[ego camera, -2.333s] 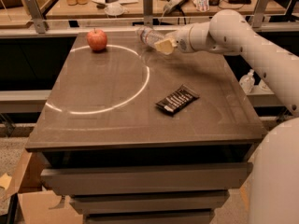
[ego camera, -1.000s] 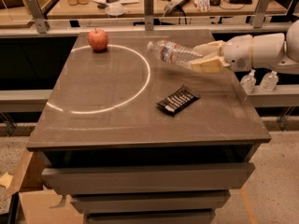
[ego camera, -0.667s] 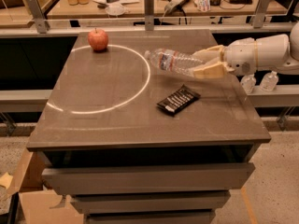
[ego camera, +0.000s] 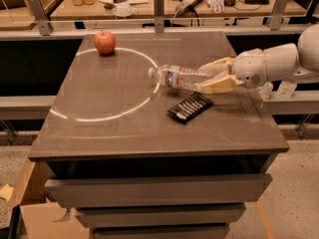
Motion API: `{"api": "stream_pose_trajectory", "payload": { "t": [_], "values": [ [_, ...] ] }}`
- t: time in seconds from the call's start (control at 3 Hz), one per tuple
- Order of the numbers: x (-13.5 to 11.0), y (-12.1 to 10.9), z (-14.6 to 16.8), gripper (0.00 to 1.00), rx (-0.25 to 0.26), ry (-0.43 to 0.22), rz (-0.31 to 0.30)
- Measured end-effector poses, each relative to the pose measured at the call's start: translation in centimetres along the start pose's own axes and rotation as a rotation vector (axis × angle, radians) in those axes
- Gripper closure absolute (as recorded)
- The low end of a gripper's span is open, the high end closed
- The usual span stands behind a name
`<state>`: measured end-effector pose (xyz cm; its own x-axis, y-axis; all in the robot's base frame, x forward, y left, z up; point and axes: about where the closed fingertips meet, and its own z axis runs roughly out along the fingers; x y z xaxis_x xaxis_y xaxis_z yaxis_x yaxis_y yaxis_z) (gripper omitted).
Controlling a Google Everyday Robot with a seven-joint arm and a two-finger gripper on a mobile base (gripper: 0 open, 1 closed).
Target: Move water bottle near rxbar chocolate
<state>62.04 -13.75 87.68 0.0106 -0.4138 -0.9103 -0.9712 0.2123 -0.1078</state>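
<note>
One clear ribbed plastic water bottle is clamped sideways by the cream gripper near the black-wrapped rxbar chocolate, seemingly for setting down.

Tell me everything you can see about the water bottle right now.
The bottle is clear ribbed plastic with a red-and-blue label band and a pale cap. It lies nearly horizontal, with the cap pointing left. Its base end is clamped in the hand, which reaches in from the right over the table. The bottle is just behind the bar and apart from it. Whether it rests on the tabletop or hangs just above it cannot be told.
</note>
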Motion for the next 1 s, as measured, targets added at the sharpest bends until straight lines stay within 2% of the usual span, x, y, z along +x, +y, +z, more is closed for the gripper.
{"api": "stream_pose_trajectory", "payload": {
  "t": [0.33, 0.67, 1.0],
  "values": [
    [0.49, -0.37, 0.38, 0.84, 0.015, 0.002, 0.001],
    [0.86, -0.66, 0.8, 0.53, 0.033, -0.002, -0.002],
    [0.96, -0.76, 1.28, 0.29, 0.039, -0.009, -0.004]
  ]
}}
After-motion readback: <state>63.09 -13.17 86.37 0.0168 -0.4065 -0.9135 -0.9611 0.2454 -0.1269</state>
